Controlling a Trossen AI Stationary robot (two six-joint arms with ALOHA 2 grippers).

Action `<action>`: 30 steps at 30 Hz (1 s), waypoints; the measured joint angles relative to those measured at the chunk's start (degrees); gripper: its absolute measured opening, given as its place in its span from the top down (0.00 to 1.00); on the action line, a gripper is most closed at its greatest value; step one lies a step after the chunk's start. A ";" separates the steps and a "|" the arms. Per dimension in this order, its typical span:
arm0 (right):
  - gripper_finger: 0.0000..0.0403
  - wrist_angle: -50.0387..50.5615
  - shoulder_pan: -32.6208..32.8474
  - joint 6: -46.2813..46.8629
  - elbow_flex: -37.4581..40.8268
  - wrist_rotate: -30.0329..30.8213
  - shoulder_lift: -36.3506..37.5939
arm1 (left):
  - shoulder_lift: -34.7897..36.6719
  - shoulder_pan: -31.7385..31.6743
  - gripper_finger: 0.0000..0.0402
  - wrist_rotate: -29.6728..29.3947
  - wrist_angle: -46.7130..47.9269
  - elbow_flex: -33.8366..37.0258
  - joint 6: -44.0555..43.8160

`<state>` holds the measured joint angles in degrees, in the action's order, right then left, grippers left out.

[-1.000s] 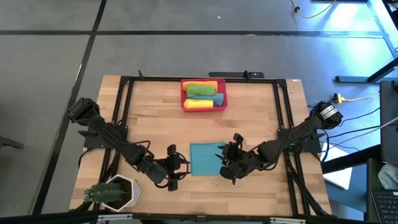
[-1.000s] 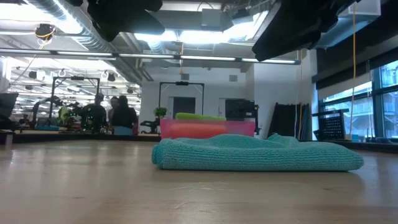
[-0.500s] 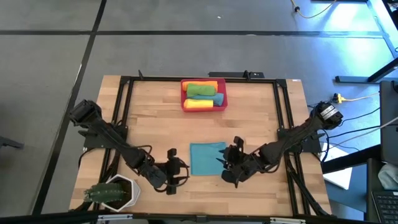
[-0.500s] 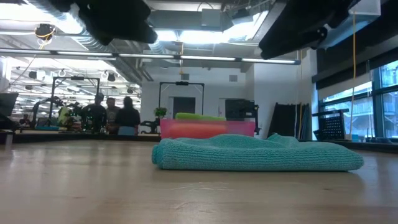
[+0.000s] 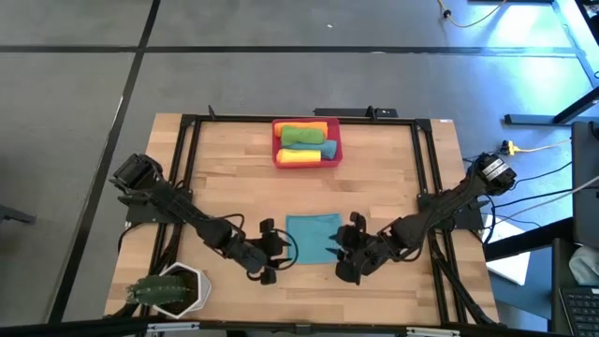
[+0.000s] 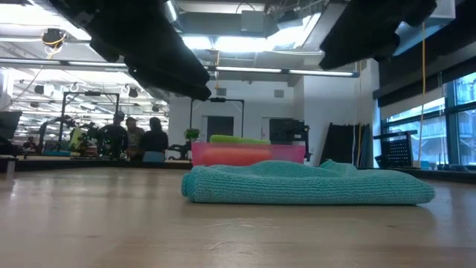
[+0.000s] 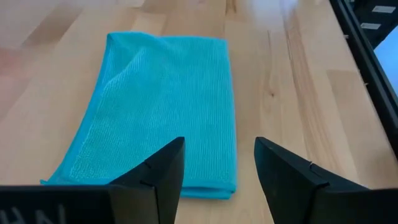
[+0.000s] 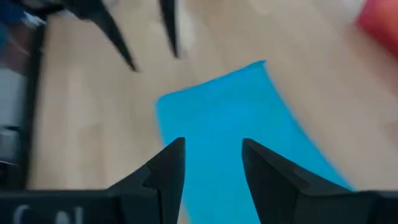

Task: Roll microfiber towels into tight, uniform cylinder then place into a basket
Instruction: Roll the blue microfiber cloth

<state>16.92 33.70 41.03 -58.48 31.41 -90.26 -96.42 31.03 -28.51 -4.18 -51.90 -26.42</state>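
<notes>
A teal microfiber towel (image 5: pixel 313 238) lies folded flat on the table's near middle; it also shows in the low view (image 6: pixel 305 186). My left gripper (image 5: pixel 274 251) hovers open just off its left edge, and in the left wrist view (image 7: pixel 217 168) the fingers stand over the towel's near corner. My right gripper (image 5: pixel 343 251) hovers open at the right edge, with the towel (image 8: pixel 236 143) ahead of its fingers. The red-pink basket (image 5: pixel 277 142) at the far middle holds rolled orange, green and yellow towels.
A white pot with a green plant (image 5: pixel 173 288) stands at the near left corner, close to my left arm. Black frame rails (image 5: pixel 187 178) run along the table's left, right and far sides. Bare wood lies between the towel and the basket.
My left gripper has moved down, still open, at the towel's left edge. My right gripper has turned a little at the towel's right edge. The towel has stayed flat in place.
</notes>
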 joint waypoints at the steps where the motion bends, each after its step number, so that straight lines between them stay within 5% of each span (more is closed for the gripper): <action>1: 0.60 -1.18 0.30 0.61 0.00 -1.03 0.00 | 0.00 -0.02 0.54 0.03 0.04 0.00 0.01; 12: 0.60 -4.60 4.48 6.60 -0.07 -17.76 -1.34 | 0.00 0.25 0.54 0.09 -2.72 0.00 0.04; 19: 0.60 -4.80 7.84 6.64 -0.07 -17.55 -6.43 | 0.00 0.08 0.54 -0.53 -5.52 0.00 0.05; 25: 0.60 -4.59 7.28 2.02 -0.07 -10.96 -9.82 | 0.00 -0.77 0.54 -0.74 -7.04 0.00 0.07; 30: 0.62 -1.51 4.82 4.92 -0.07 -16.18 -12.18 | 0.00 -1.14 0.54 -0.89 -6.98 0.00 1.52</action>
<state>15.41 38.53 45.96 -58.54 15.23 -102.44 -96.42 29.89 -29.40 -11.16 -51.90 -24.90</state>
